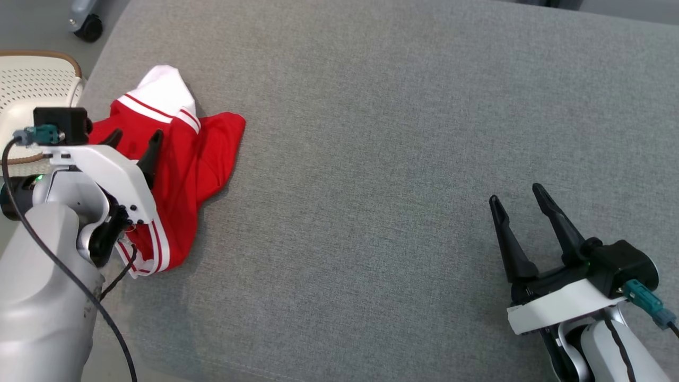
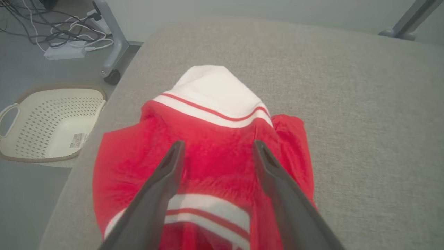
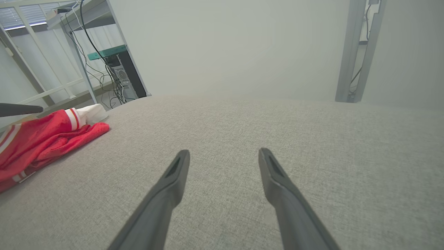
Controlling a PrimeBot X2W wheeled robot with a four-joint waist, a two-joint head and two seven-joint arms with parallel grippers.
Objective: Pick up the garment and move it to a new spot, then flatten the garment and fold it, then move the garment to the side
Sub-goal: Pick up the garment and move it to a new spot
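Red garment [image 1: 204, 154] bunched on grey fabric [image 1: 398, 159], left pincer [image 1: 137, 133] spread over it

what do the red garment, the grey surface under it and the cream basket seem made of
Garment: soft fabric, likely a knit, matte red with white striped trim; it lies crumpled in loose folds.
Surface: woven upholstery-like cloth, matte grey; a fine flecked weave shows.
Basket: probably moulded plastic, cream; regular rows of holes and a moulded handle.

The red garment [image 1: 196, 159] with white striped bands is seen crumpled near the grey cushion's [image 1: 398, 132] left edge.
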